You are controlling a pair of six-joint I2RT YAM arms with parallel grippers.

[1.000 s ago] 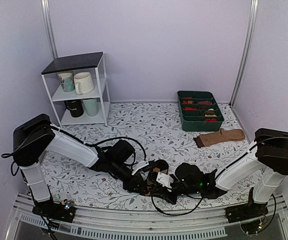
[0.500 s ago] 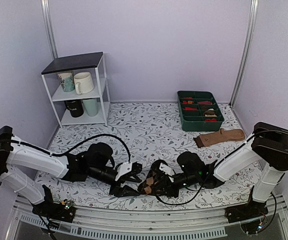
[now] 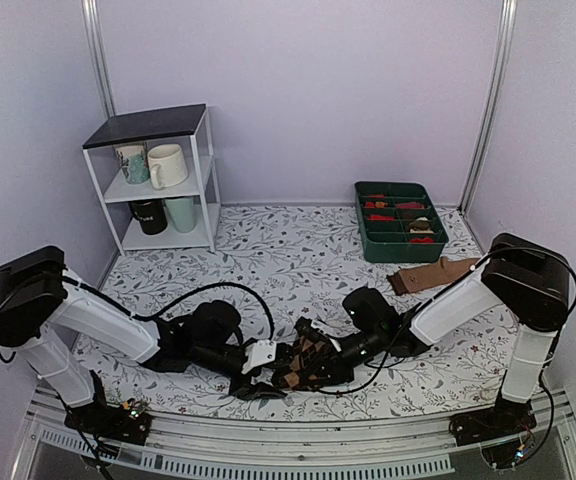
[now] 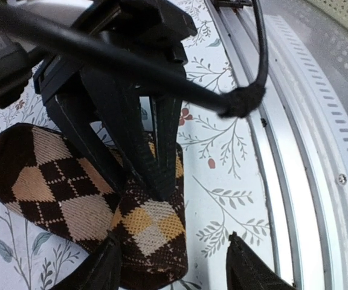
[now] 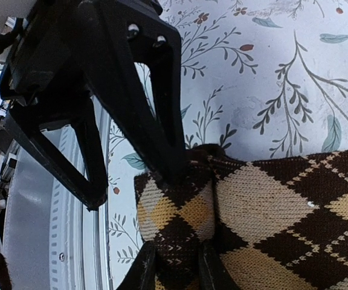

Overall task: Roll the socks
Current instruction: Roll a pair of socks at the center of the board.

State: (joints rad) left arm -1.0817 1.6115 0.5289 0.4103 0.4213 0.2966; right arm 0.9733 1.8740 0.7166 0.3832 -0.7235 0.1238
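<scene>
The socks (image 3: 306, 356), dark brown with a tan-orange argyle pattern, lie bunched on the table near the front middle. My right gripper (image 5: 175, 273) is shut on a folded end of the socks (image 5: 180, 223). In the left wrist view its black fingers (image 4: 162, 151) pinch the socks (image 4: 150, 229) from above. My left gripper (image 4: 174, 273) is open, and that same sock end sits between its spread fingertips, nearer the left one. From above, the left gripper (image 3: 258, 380) lies low just left of the bundle and the right gripper (image 3: 320, 362) comes in from the right.
A green tray (image 3: 438, 238) holding small red bundles stands at the back right, with a plain tan sock (image 3: 438, 272) lying in front of it. A white shelf (image 3: 204, 180) with mugs stands at the back left. The metal rail (image 4: 319, 157) of the table's front edge runs close beside the grippers.
My left gripper has opened and let go of the socks, and the left arm has shifted around. The right gripper has kept its hold and stayed about where it was.
</scene>
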